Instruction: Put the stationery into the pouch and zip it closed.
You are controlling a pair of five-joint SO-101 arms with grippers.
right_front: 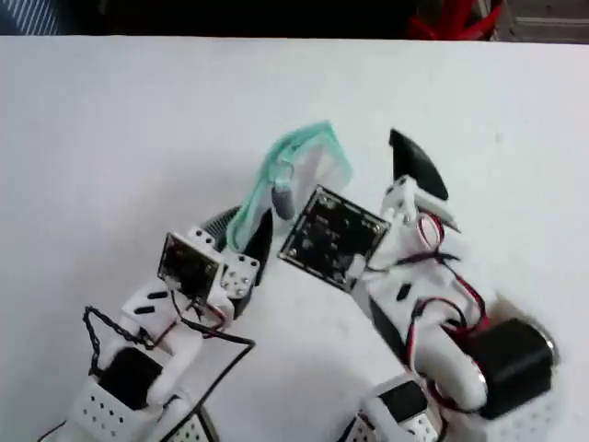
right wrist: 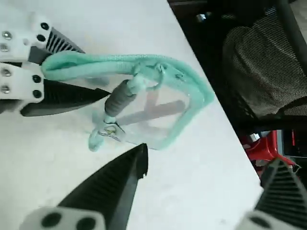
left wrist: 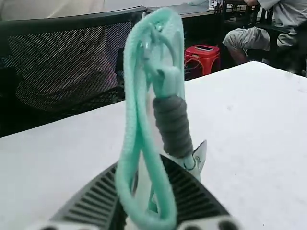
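The pouch (right_front: 308, 164) is clear with a mint green zip edge, and it stands up off the white table. My left gripper (right_front: 247, 235) is shut on its near end. In the left wrist view the pouch (left wrist: 144, 124) rises from between the black fingers (left wrist: 192, 199), and a grey zip pull (left wrist: 173, 125) hangs on its side. My right gripper (right wrist: 201, 187) is open just beside the pouch (right wrist: 165, 103) and touches nothing. A pale long shape (right wrist: 148, 113) shows through the clear wall. The left gripper (right wrist: 45, 72) pinches the green edge, with the grey pull (right wrist: 119, 98) close by.
The white table (right_front: 110, 138) stretches wide to the left and back. Its far edge (right_front: 276, 39) meets a dark floor with a red thing (right_front: 451, 18). Black mesh chairs (left wrist: 62, 62) and a red stool (left wrist: 204, 56) stand beyond the table.
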